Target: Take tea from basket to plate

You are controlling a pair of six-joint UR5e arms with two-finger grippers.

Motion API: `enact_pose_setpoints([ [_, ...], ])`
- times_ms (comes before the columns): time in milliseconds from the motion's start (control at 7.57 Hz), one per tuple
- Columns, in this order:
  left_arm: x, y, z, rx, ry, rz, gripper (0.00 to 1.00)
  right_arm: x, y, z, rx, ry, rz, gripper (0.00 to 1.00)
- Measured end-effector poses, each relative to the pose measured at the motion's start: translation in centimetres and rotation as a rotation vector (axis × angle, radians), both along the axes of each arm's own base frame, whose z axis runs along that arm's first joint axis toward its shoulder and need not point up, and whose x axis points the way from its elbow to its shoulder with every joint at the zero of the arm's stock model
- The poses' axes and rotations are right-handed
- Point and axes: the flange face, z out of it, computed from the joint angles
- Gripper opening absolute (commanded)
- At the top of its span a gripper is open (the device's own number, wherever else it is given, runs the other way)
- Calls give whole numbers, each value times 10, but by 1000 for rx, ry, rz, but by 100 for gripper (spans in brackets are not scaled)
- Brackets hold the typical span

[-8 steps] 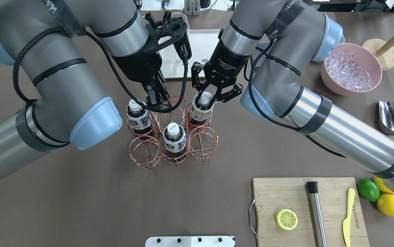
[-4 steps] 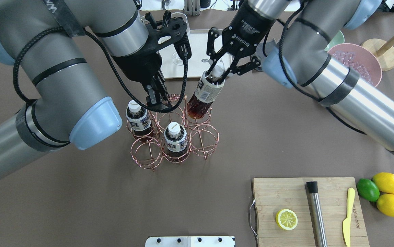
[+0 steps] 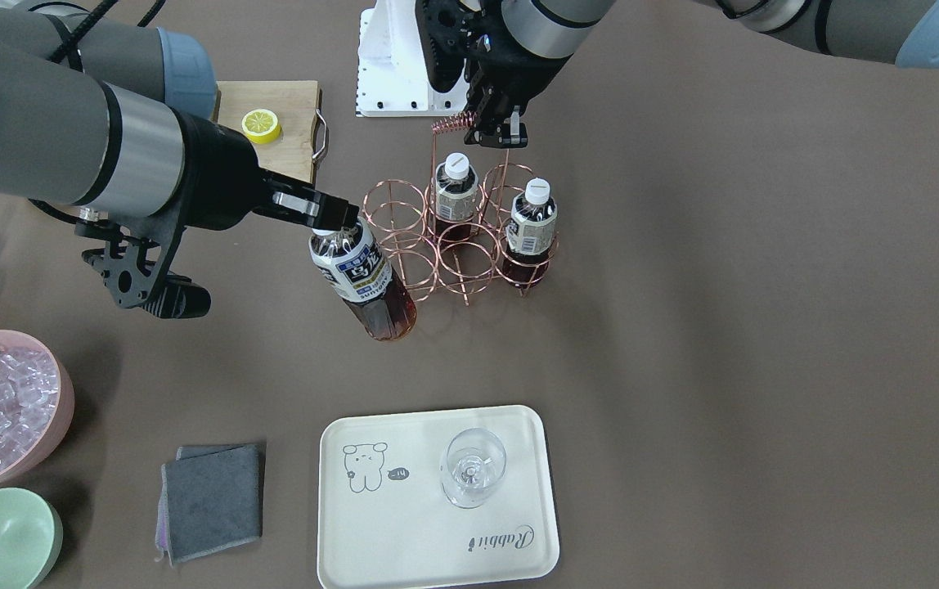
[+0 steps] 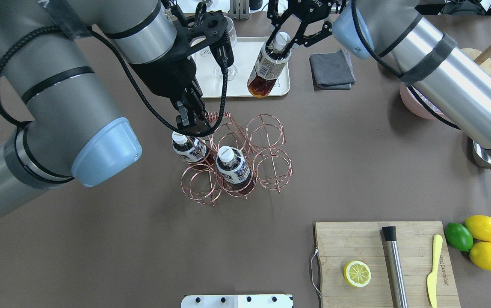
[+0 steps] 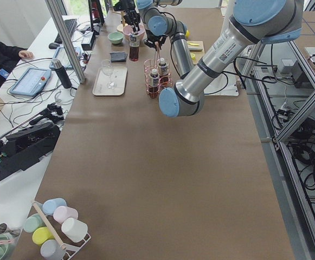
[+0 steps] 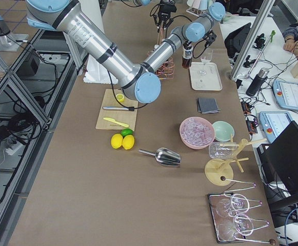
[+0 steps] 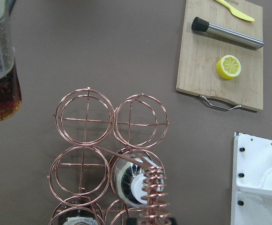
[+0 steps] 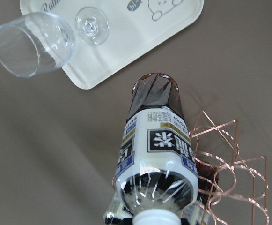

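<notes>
Carrying step, by the look of things — lift-out done, set-down not yet. Right end effector (image 3: 329,219) pinching the tea bottle (image 3: 365,282) at the neck just under the white cap, left of centre in the front-facing view. Bottle held tilted, base lowest and clear of the counter (image 3: 723,327), just beside the copper wire basket (image 3: 453,245) and outside every ring. At lower centre of that view, the cream bear-print tray (image 3: 420,540), bottle seemingly short of it, with a stemmed glass (image 3: 473,468) standing on the right half. Left end effector (image 3: 496,135) at upper centre, apparently pressed together on the basket's coiled handle (image 3: 453,124), probably to steady it. Two more tea bottles (image 3: 455,192) seated upright in the rings. Next move, as a judgement: swing across to the bare bear-drawing side of the tray, well off the glass, bring the bottle upright before lowering, seat the base flat, and only then release. Worth watching — a tilted touchdown on that narrow base, likely to tip over or knock the glass.
</notes>
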Motion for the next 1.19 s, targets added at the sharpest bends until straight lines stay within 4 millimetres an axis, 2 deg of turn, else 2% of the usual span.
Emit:
enact_pose_setpoints([
  [396,-38,-11,-3,11,15,-60,0,-36,-49,23,112,68,-21,0],
  [529,-56,-9,10,8,18,-75,0,-43,-67,23,161,84,-33,0],
  [661,-77,2,31,3,22,-84,0,-49,-87,24,220,102,-48,0],
  [793,-98,9,46,-9,34,-87,0,-47,-103,32,274,113,-66,0],
  [1189,-150,3,82,-23,45,-105,0,-49,-133,48,408,154,-120,0],
])
